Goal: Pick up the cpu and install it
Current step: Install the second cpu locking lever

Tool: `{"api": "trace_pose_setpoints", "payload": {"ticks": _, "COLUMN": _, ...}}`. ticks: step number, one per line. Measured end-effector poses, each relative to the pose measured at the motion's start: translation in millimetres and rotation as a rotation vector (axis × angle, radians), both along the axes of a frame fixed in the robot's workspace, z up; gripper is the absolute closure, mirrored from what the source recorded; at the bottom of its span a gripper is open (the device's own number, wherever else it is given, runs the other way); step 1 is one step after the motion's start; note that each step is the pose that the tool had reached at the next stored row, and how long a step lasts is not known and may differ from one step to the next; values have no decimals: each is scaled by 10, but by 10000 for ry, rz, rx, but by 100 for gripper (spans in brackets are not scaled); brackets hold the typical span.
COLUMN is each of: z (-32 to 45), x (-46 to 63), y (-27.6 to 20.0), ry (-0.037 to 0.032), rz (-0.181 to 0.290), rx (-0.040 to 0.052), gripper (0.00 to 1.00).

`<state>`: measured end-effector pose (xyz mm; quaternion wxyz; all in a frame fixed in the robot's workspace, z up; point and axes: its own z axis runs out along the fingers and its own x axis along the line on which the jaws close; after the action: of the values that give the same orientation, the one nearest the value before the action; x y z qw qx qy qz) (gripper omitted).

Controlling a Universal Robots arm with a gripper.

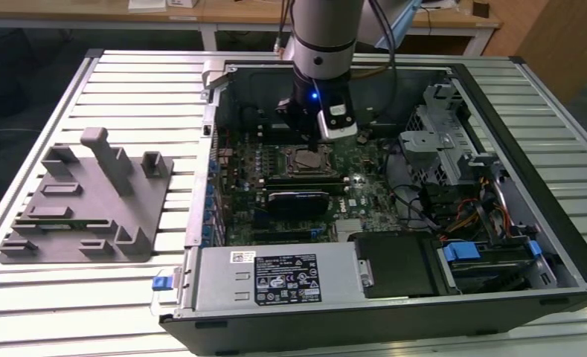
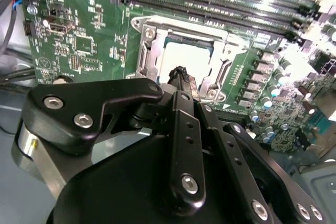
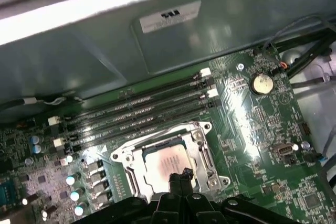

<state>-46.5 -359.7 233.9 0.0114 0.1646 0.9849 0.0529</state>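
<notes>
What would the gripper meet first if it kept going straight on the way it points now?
Most likely the cpu. In both wrist views the gripper points at its pale metal top, which lies inside the socket frame. Nothing shows between them, though the remaining gap is hard to judge.

- The claw (image 2: 181,77): smooth black links with a slight gloss, and bright metal screw heads.
- The cpu (image 2: 184,59), just by the claw's tips: pale silvery metal top with a satin sheen.
- The socket frame (image 2: 146,51) around it: bright, shiny metal.
- The motherboard (image 2: 79,40) spreading below the claw: glossy green board.
- The computer case (image 1: 373,316) surrounding the claw: dark matt metal.
- The table (image 1: 124,82) beyond the case: pale ribbed metal with a dull sheen.
- The fixture (image 1: 85,201), well apart from the claw: grey matt plastic.
</notes>
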Motion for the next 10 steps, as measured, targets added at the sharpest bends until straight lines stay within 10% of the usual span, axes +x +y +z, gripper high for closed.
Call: {"api": "trace_pose_setpoints", "payload": {"ticks": 10, "z": 0, "x": 11, "y": -128, "ry": 0, "rz": -1, "rx": -75, "gripper": 89}}
